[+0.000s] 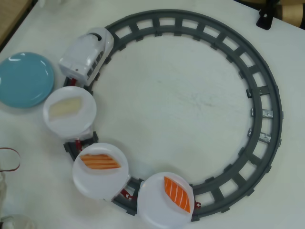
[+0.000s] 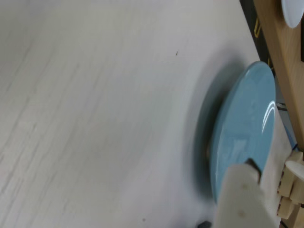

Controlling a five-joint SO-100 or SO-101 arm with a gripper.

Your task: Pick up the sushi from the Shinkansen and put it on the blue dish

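At lower centre overhead, the sushi [image 1: 177, 193] sits on its plate [image 1: 152, 207] — blue dish [image 1: 24, 78] at left; gripper [image 2: 251, 194] opening unclear.

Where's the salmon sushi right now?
In the overhead view, the sushi lies on the rearmost white plate at bottom centre of the track, right of the duller orange slab, far from the blue dish.

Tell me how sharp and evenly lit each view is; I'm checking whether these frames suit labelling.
Overhead view: fairly sharp, soft even light; glare spots on the blue dish and the Shinkansen; the sushi stripes read clearly. Wrist view: smeared by blur, table grain streaked; the dish shows a bright glare arc and a dark shadow along its edge; a pale out-of-focus shape fills the bottom right.
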